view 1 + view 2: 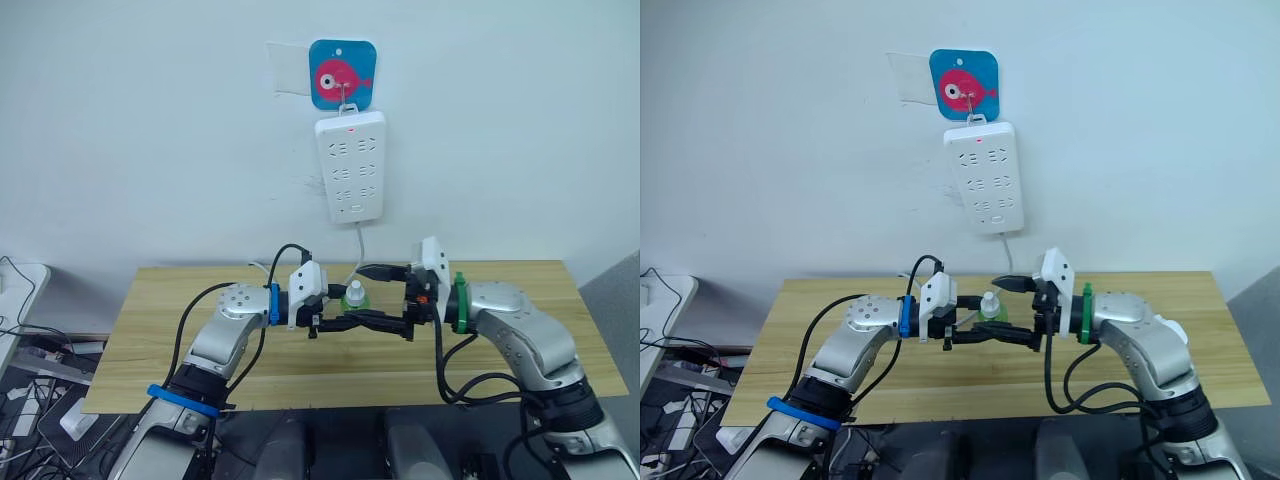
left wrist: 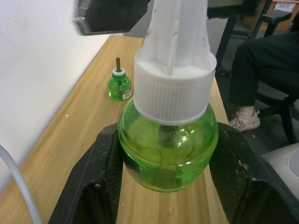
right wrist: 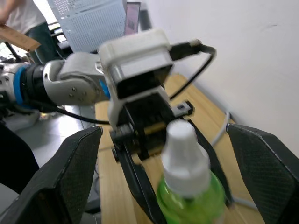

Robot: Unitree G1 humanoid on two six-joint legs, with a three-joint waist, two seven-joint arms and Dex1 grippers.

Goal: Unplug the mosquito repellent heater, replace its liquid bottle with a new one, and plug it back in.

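Green liquid bottle (image 2: 167,154) sits mid-frame above the bench (image 1: 150,330), pinched by the left end effector (image 1: 335,322); the right end effector (image 3: 177,196), spread wide around it, could knock it loose when closing

We see even, bright indoor light on the white wall (image 1: 150,130) and the tabletop (image 1: 330,365), with only soft shadows beside the power strip (image 1: 350,165). In the left wrist view the green bottle (image 2: 168,149) glows translucent and sharp, while the person's legs (image 2: 261,70) behind are dimmer. In the right wrist view the left hand (image 3: 140,140) is blurred, and the background is washed out.
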